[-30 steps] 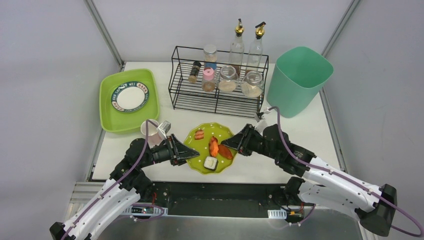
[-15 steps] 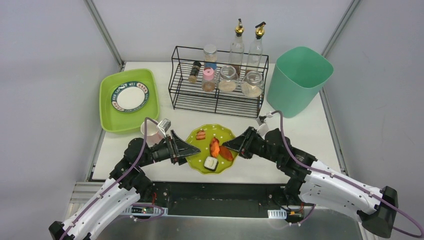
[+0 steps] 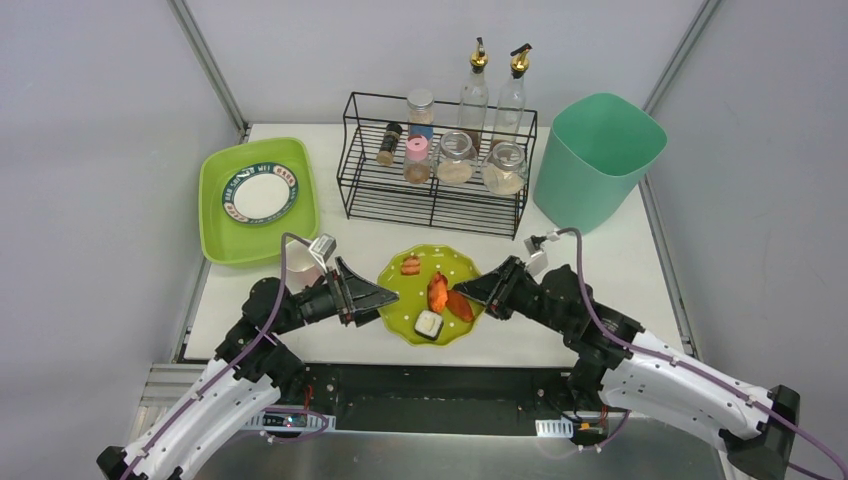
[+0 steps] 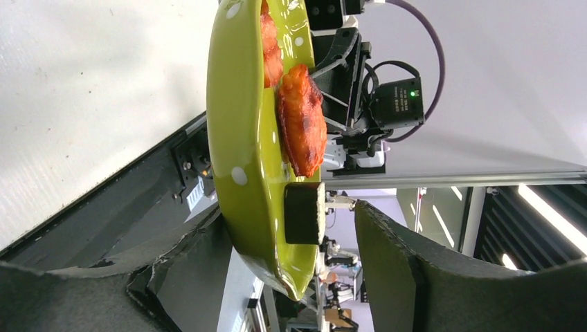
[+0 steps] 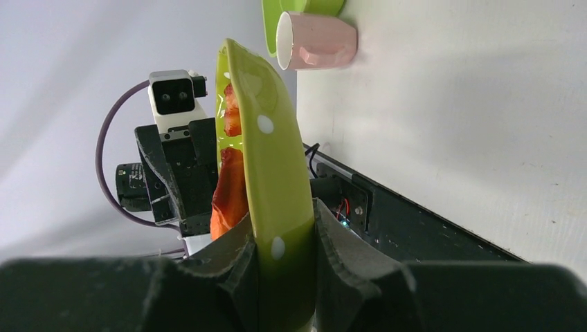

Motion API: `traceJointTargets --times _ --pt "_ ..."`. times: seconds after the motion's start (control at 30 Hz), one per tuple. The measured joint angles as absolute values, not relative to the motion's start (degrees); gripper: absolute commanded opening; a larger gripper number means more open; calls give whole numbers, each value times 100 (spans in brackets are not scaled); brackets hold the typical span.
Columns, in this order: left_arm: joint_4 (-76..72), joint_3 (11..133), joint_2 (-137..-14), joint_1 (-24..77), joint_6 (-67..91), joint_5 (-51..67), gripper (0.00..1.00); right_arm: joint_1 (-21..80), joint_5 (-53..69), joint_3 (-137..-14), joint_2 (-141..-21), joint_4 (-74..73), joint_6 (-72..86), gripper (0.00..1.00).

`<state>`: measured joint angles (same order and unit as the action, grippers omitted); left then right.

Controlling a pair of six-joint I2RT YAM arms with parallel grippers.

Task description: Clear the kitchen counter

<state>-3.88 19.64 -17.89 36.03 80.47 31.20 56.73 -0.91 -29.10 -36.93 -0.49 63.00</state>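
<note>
Kitchen counter [image 3: 640, 250] below green plate [image 3: 400, 295], right gripper [image 5: 280, 263] clamped on rim, left gripper [image 4: 287, 228] parted, clearest at wrist

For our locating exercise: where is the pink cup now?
In the top view, the pink cup stands on the kitchen counter, left of centre, between the lime-green tub and the green dotted plate.

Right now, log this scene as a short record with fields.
gripped item: lime-green scalloped ceramic plate with white dots, carrying food pieces
right tool: shut on the plate's rim
left tool: open, fingers either side of the opposite rim
on white kitchen counter: pale pink cup, black wire rack of jars, mint-green plastic bin, lime-green square tub holding a dish
</note>
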Motion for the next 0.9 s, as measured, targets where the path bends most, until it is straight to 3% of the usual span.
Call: traceJointTargets --times 0.43,0.9 --pt "-421 2012 -1378 3603 8020 2877 67 5684 -845 -2971 -3004 -775 6217 0" --pt "-591 1756 -1170 3603 8082 2836 67 5682 -1660 -4010 -3548 -1153 5948 0"
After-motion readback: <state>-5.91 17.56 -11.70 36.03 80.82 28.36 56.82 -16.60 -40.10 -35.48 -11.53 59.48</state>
